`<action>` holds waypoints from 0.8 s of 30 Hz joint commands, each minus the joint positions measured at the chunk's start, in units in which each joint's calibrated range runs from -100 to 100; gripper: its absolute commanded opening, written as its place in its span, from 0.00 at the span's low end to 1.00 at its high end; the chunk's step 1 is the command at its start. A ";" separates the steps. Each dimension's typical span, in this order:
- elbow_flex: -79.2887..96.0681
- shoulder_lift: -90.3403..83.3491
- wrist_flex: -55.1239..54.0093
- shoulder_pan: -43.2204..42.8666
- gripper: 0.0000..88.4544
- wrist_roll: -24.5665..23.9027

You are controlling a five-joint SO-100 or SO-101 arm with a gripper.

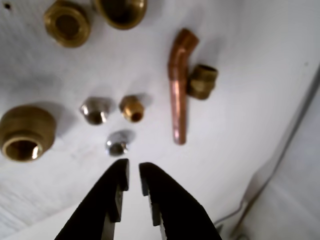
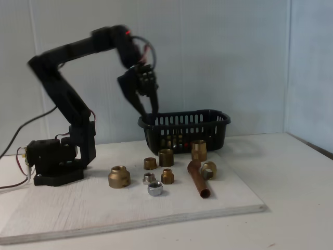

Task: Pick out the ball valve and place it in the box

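The ball valve is hidden; no red lever shows among the fittings. The box (image 2: 218,116), a black slotted basket, stands at the back of the white board, and brass glints through its slots (image 2: 174,140), too unclear to name. My gripper (image 2: 153,113) hangs in the air over the box's left rim in the fixed view. In the wrist view my gripper (image 1: 134,169) looks down on the fittings with its black fingers (image 1: 115,185) a narrow gap apart and nothing between them.
Loose fittings lie in front of the box: a bent copper pipe (image 1: 179,90) (image 2: 197,179), a large brass coupling (image 1: 26,132) (image 2: 119,176), silver nuts (image 1: 96,110) (image 2: 155,188), and several smaller brass pieces (image 1: 202,81). The arm's base (image 2: 54,161) stands at the left of the white board (image 2: 78,208).
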 commanded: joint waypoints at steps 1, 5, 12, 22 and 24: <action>14.55 -15.89 -7.95 -2.22 0.01 0.09; 27.28 -29.37 -13.03 -4.28 0.01 0.09; 40.81 -47.51 -14.41 -7.68 0.01 0.14; 56.25 -59.21 -16.56 -12.25 0.01 0.14; 58.77 -59.13 -19.66 -12.48 0.01 0.14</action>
